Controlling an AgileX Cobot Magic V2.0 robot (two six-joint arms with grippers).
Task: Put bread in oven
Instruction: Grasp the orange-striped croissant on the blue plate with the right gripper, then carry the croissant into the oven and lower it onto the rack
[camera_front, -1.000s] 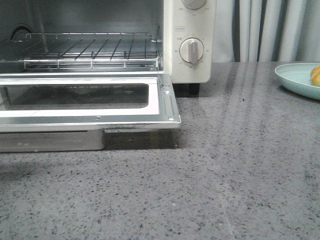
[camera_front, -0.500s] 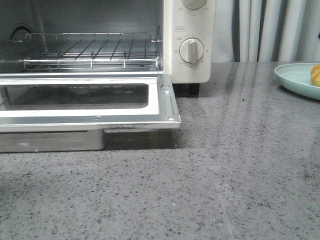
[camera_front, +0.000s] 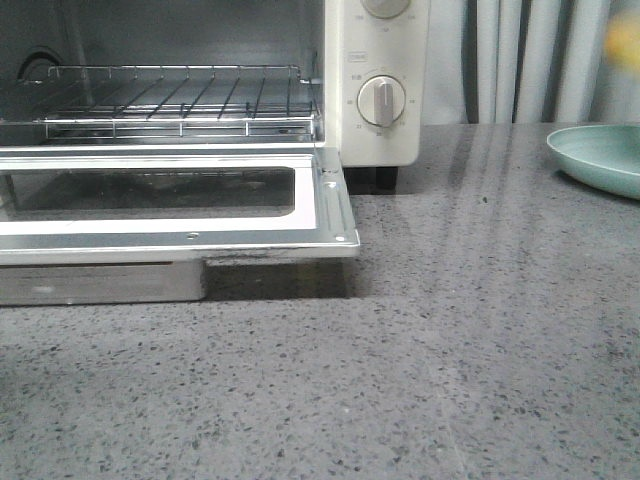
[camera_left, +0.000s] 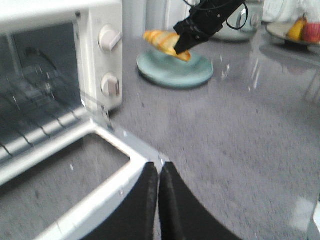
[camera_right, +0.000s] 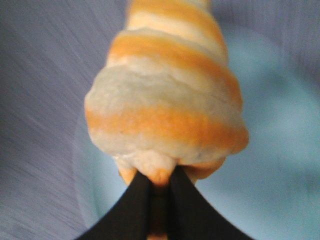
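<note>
Left tool (camera_left: 158, 200): two matte black fingers (camera_left: 142, 205), smooth and unmarked, each broad at the base and curving to a narrow tip, at the bottom centre of the left wrist view.

Right tool (camera_right: 159, 187): the same matte black finish in its own wrist view, two fingers (camera_right: 131, 210) tapering from the lower edge of the frame. In the upper centre of the left wrist view, the right tool (camera_left: 181, 44) appears as a blocky black body with thin black cables looped above it. No screws or lettering legible.
</note>
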